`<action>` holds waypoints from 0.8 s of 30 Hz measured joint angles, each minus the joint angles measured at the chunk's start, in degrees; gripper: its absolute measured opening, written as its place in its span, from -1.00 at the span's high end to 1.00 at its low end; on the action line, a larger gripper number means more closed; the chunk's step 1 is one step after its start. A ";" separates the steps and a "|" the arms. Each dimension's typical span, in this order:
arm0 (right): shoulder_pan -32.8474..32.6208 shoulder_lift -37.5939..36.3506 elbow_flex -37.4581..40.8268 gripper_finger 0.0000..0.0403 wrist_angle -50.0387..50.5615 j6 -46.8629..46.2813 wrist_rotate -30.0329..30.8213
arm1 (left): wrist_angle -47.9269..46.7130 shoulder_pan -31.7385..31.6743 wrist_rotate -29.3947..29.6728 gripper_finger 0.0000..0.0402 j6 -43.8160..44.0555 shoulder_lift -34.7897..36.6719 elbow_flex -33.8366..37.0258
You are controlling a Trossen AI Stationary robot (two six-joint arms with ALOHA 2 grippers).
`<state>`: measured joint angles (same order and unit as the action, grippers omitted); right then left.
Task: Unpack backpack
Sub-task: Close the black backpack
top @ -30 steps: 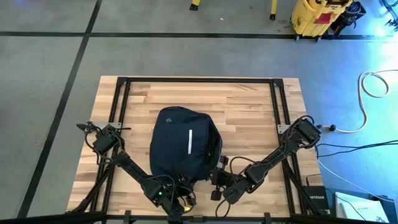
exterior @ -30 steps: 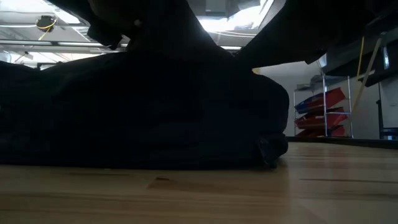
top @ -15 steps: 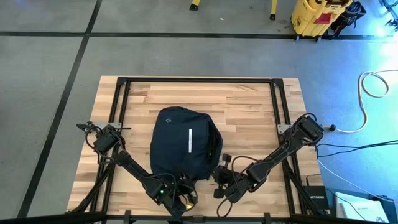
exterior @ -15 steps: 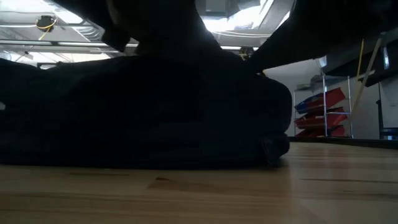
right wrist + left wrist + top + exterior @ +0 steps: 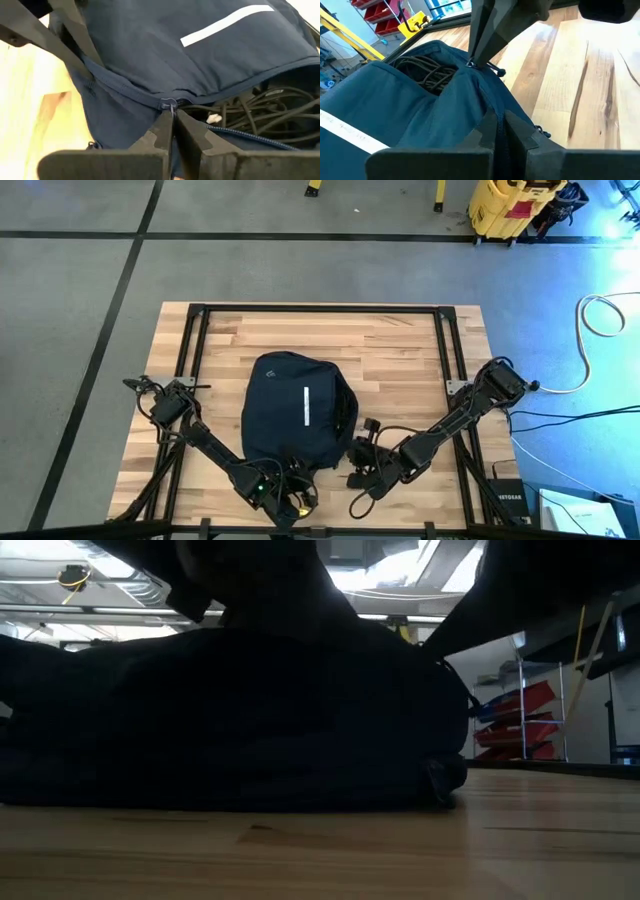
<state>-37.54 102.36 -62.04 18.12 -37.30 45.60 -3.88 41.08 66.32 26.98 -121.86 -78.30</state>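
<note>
Right tool (image 5: 170,116) pinches backpack (image 5: 295,420) zipper; "NETGEAR" legible on black box.

Wood bench (image 5: 400,350) under grippers; yellow bin (image 5: 510,205) far beyond right gripper, on grey floor; white cable (image 5: 600,315) coiled outboard; red racks (image 5: 520,720) in bkgd.

The backpack (image 5: 298,412) lies mid-table (image 5: 400,350), with 2 arms reaching its near edge from either side.
</note>
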 joint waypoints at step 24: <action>3.93 -6.84 0.13 1.00 13.70 0.33 -0.11 | 1.46 2.99 -5.37 1.00 -4.68 -0.02 0.00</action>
<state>-33.61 95.52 -61.91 31.82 -36.97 45.49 -2.42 44.07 60.95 22.31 -121.89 -78.30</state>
